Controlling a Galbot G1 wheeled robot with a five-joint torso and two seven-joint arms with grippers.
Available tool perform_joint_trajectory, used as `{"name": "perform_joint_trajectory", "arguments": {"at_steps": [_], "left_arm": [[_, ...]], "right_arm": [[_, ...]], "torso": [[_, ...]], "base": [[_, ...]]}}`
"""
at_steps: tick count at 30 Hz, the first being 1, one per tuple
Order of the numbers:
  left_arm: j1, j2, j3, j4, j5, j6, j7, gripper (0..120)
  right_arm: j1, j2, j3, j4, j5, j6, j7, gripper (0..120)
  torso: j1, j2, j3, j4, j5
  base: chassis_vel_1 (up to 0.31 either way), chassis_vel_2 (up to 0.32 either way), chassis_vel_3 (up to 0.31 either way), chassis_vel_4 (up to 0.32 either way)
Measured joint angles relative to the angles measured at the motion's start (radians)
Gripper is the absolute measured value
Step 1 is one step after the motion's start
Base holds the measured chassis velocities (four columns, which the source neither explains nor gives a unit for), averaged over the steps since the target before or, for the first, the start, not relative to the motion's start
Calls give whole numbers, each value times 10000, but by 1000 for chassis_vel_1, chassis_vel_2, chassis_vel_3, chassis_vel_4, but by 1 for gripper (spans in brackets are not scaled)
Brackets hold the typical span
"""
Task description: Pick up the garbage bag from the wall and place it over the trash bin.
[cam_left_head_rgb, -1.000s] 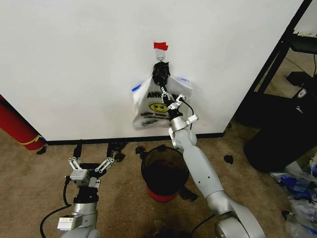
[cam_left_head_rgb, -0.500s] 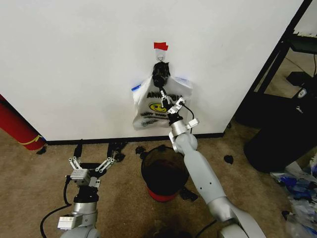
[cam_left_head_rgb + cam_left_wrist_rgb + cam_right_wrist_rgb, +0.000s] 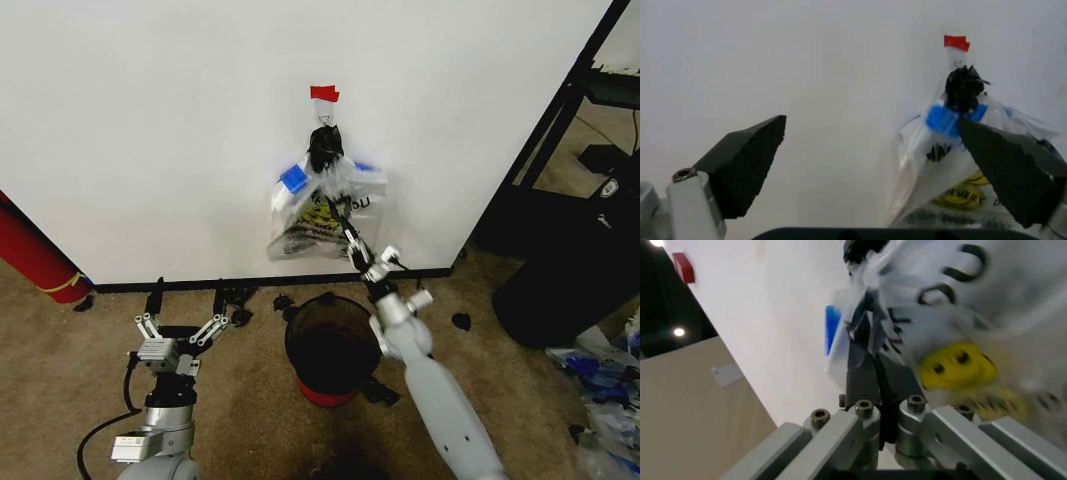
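I note my right gripper [image 3: 345, 222] clamped on the garbage bag [image 3: 345, 190] at the wall [image 3: 150, 120]; left gripper [image 3: 180, 330] wide, idle beside the trash bin [image 3: 333, 345].

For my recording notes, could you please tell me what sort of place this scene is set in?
Probably an indoor test or lab room rather than a home: a plain white wall with a taped hook holding bags, worn tan carpet strewn with black scraps, and a black metal rack at the right.
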Motion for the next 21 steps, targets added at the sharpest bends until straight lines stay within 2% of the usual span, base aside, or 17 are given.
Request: {"name": "perform_joint_trajectory", "arguments": {"at_steps": [10,21], "left_arm": [[165,-29,31,-271,32,-65,20,100],[210,-162,119,-513,23,-117,48,100]], "right_arm": [[-1017,-265,462,744,-77,-1,-549,0],[-2254,-493,1425,1059,-302,73,-2060,0]], "torso": [[0,0,0,3,1],[0,-2,1,2,0]], "base": [[0,0,0,0],[0,0,0,0]]}}
